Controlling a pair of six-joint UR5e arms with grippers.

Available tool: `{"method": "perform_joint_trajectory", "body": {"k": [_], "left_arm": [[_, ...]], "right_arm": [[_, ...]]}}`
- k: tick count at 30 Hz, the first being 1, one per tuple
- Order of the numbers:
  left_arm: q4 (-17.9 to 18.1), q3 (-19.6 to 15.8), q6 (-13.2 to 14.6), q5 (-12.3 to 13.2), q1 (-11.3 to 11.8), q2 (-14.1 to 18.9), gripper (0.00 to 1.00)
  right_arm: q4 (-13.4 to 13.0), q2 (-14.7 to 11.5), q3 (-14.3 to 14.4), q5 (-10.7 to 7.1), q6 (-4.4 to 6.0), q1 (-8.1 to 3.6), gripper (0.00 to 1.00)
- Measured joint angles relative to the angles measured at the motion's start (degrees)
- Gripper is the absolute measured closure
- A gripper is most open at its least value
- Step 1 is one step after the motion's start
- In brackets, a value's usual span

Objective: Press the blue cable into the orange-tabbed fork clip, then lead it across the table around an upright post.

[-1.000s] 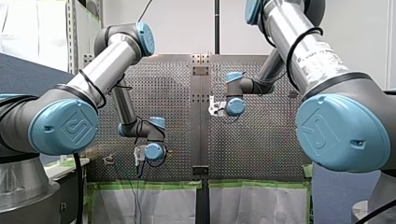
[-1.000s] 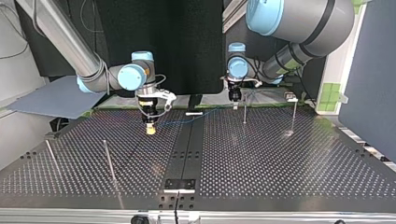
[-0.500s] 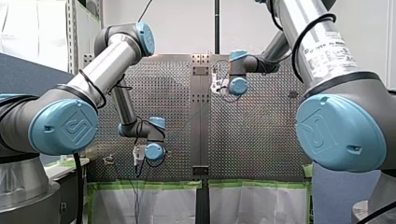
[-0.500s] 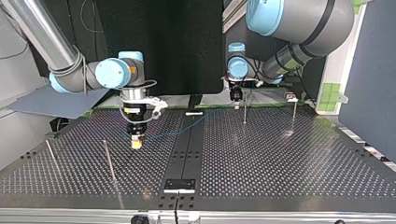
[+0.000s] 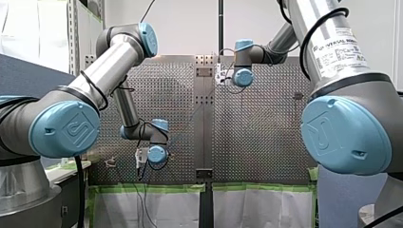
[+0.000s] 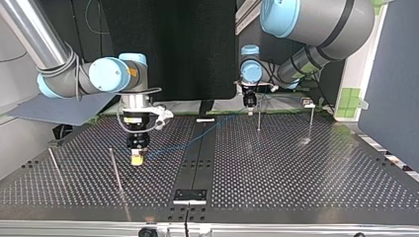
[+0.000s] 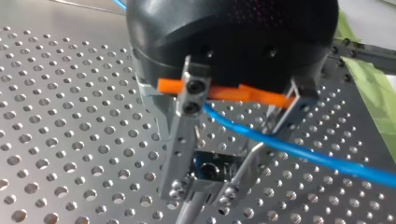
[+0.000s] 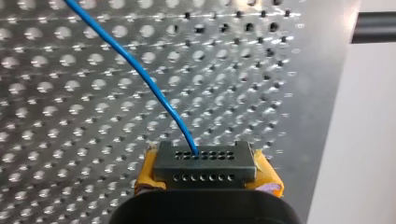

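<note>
Both closed: left fingers (image 7: 184,135) pinch the cable (image 7: 327,161); right fingers (image 8: 147,175) clamp connector (image 8: 205,161), well apart from clip.

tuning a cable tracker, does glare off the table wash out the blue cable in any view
Right wrist view: bright highlights all over the perforated table, yet the blue cable stands out down to the connector block. Left wrist view: bright highlights too, cable clear. Top view: table dark, cable a faint line; a pale reflection lies by one post.
</note>
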Motion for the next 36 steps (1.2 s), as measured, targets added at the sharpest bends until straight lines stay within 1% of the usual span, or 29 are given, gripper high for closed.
{"method": "perform_joint_trajectory", "body": {"k": [10,14,21,25,28,31,36], "left_arm": [[-0.01,0.00,-0.14,0.19,0.00,-0.01,0.00],[-0.01,0.00,-0.15,0.21,0.00,0.01,0.00],[-0.01,0.00,-0.15,0.23,0.02,-0.01,0.00],[-0.01,0.00,-0.14,0.26,0.01,-0.01,0.00],[-0.01,0.00,-0.14,0.29,0.01,-0.01,0.00],[-0.08,0.00,-0.14,0.30,0.02,-0.01,0.00],[-0.17,0.00,-0.14,0.30,0.01,-0.01,0.00]], "right_arm": [[0.91,-0.24,-3.62,-0.16,-0.18,0.00,1.00],[1.31,-0.55,-4.39,-0.16,-0.26,-0.09,1.00],[1.44,-1.18,-4.84,-0.18,-0.22,-0.33,1.00],[1.62,-2.55,-5.15,-0.25,0.37,-1.43,1.00],[1.85,-3.85,-5.22,-0.26,0.53,-2.31,1.00],[2.17,-4.49,-5.24,-0.26,0.58,-3.13,1.00],[2.73,-4.74,-5.22,-0.24,0.40,-4.22,1.00]]}}
